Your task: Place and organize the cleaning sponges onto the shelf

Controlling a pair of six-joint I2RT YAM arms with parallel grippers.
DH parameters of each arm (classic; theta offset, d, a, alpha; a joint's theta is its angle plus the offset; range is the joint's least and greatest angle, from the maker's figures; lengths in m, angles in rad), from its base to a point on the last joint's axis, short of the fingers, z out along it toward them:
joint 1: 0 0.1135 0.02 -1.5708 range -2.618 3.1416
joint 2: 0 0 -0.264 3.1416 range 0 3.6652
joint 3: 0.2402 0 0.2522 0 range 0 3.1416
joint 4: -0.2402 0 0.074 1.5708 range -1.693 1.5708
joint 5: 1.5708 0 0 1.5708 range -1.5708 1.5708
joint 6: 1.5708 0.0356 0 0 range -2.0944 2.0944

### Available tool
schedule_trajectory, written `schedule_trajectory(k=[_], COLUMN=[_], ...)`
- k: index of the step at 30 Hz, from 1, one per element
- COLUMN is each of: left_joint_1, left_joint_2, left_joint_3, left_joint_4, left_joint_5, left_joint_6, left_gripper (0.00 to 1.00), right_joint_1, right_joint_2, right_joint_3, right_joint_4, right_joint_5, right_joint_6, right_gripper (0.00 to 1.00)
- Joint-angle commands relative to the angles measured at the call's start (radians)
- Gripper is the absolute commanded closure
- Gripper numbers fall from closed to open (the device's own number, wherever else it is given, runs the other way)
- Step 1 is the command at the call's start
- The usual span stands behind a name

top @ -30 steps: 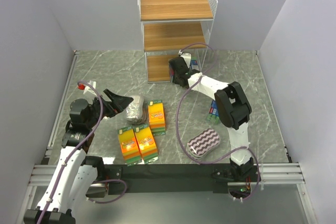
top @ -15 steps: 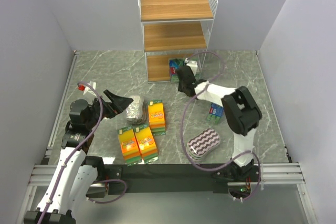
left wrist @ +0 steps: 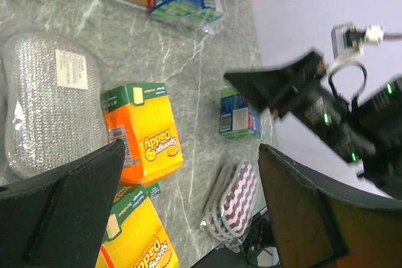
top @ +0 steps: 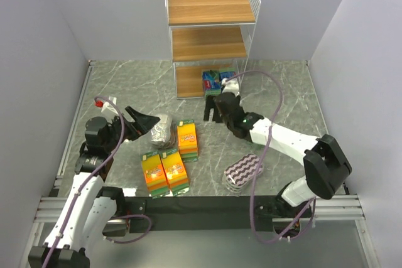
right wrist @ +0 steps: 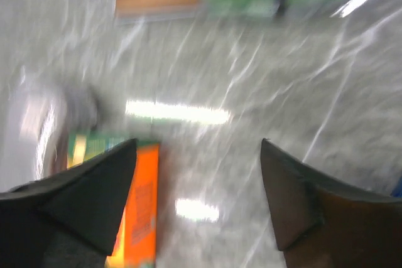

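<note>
The shelf stands at the back, and two blue-green sponge packs sit at the right end of its bottom tier. My right gripper hangs open and empty just in front of them, over bare table. An orange pack lies by its left finger. My left gripper is open beside the silvery-grey pack and holds nothing. Three orange packs and the purple-white striped pack lie on the table. Another blue-green pack shows in the left wrist view.
Grey walls close in the marble table on the left, back and right. The right arm stretches diagonally across the right half of the table. A black rail runs along the near edge.
My right gripper has opened, left a blue-green pack on the shelf's bottom tier and drawn back toward the table's middle. The left arm has stayed put.
</note>
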Motion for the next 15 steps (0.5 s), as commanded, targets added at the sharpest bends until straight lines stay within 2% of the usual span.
schedule_trajectory(k=[1, 4, 15], left_joint_1=[-0.001, 0.0, -0.001], left_joint_2=[0.035, 0.043, 0.008], left_joint_3=[0.014, 0.025, 0.022], left_joint_4=[0.044, 0.053, 0.018], left_joint_5=[0.001, -0.01, -0.023], left_joint_6=[0.023, 0.018, 0.024], left_gripper=[0.07, 0.07, 0.06], right_joint_1=[0.08, 0.141, 0.279], right_joint_2=[-0.045, 0.011, 0.226], right_joint_3=[-0.041, 0.045, 0.215], right_joint_4=[-0.038, -0.122, -0.187], right_joint_5=[-0.102, -0.089, -0.032], right_joint_6=[-0.04, -0.045, 0.015], right_gripper=[0.04, 0.04, 0.01])
